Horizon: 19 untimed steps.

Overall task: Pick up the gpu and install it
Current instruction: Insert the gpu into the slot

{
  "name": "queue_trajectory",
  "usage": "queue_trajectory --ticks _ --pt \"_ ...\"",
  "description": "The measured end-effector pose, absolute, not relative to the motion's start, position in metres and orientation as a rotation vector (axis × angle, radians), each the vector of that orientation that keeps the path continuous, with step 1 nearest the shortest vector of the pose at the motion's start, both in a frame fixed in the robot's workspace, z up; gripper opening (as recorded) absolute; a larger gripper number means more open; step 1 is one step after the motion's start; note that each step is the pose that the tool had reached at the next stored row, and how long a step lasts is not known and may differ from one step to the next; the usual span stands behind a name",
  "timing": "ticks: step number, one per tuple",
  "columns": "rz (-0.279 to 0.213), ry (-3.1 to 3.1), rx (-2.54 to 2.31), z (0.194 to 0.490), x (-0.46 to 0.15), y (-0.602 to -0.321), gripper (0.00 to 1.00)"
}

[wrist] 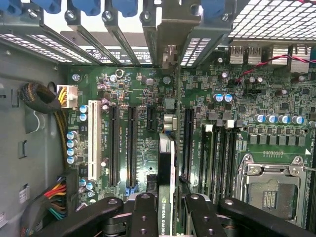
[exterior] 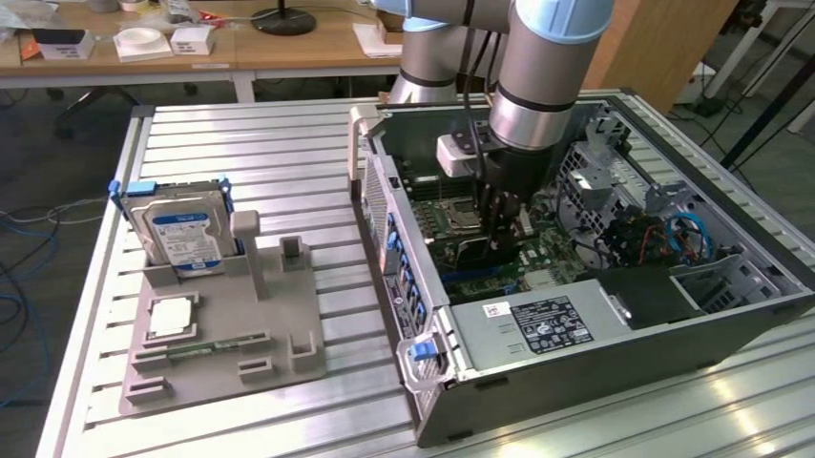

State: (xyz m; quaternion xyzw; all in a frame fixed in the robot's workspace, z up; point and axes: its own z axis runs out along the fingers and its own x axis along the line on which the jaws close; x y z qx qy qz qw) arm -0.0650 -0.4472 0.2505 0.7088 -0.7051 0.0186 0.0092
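Observation:
My gripper (exterior: 501, 250) reaches down into the open computer case (exterior: 713, 329), over the green motherboard (wrist: 197, 98). It is shut on the gpu (wrist: 166, 170), a thin dark card seen edge-on in the wrist view with a green NVIDIA label between my black fingers (wrist: 143, 217). The card's silvery bracket (wrist: 168, 34) lies against the case's rear slot openings. The gpu stands upright between two long black expansion slots (wrist: 187, 140). Whether its edge sits in a slot is hidden. In the exterior view the gpu (exterior: 474, 250) hangs dark under the wrist.
A grey fixture (exterior: 242, 367) on the slatted table holds a silver hard drive (exterior: 182, 236) in a blue caddy, a processor chip (exterior: 172, 318) and a green memory stick (exterior: 210, 346). Inside the case are the processor socket (wrist: 271, 190), cable bundles (wrist: 44, 98) and blue slot latches (wrist: 89, 6).

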Motion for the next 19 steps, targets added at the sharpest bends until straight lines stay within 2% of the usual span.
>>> queue_trajectory --ticks 19 --pt "0.058 -2.204 2.213 0.2445 -0.0654 -0.4473 0.26"
